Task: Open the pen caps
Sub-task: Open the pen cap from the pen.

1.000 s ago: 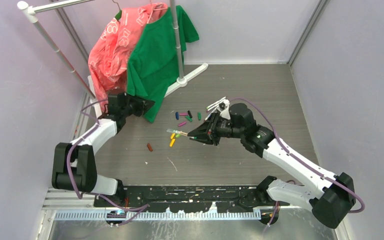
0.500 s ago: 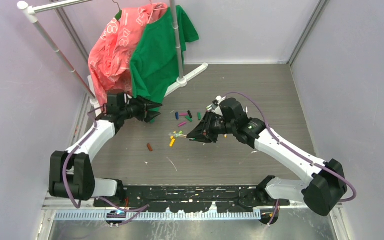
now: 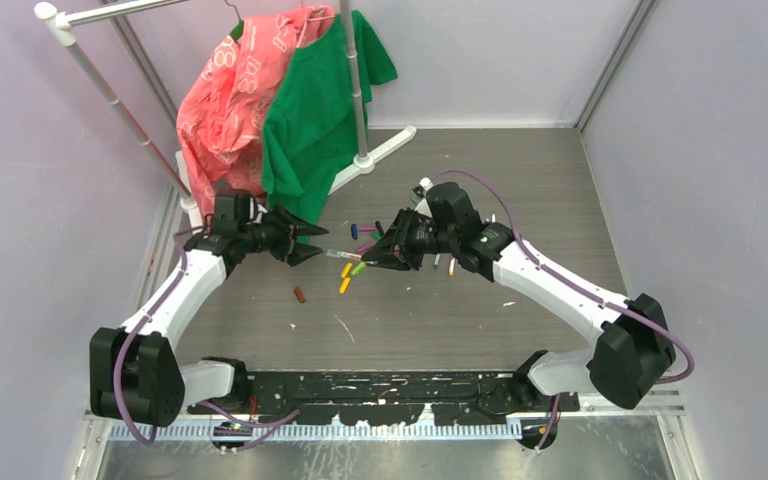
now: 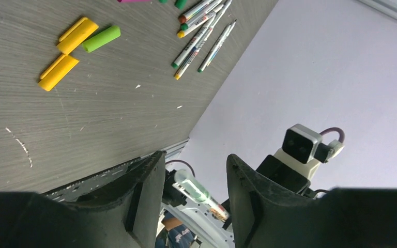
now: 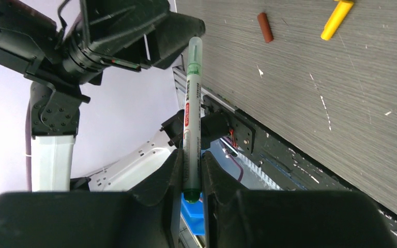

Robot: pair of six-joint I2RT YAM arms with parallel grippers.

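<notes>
I'm seeing the grey table (image 3: 540,190) carrying two yellow caps (image 4: 76,35) and a green cap (image 4: 101,39) lying close together. A brown cap (image 3: 300,294) is lying apart, nearer the arm bases. A loose bundle of pens (image 4: 199,39), apparently uncapped, is resting farther back, and the rack's white foot (image 3: 385,150) is standing at the rear.

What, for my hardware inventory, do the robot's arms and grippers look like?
The left arm and right arm have white shells with black joints, each trailed by a purple cable. The left gripper and right gripper are black, with two tapering wedge-shaped fingers.
</notes>
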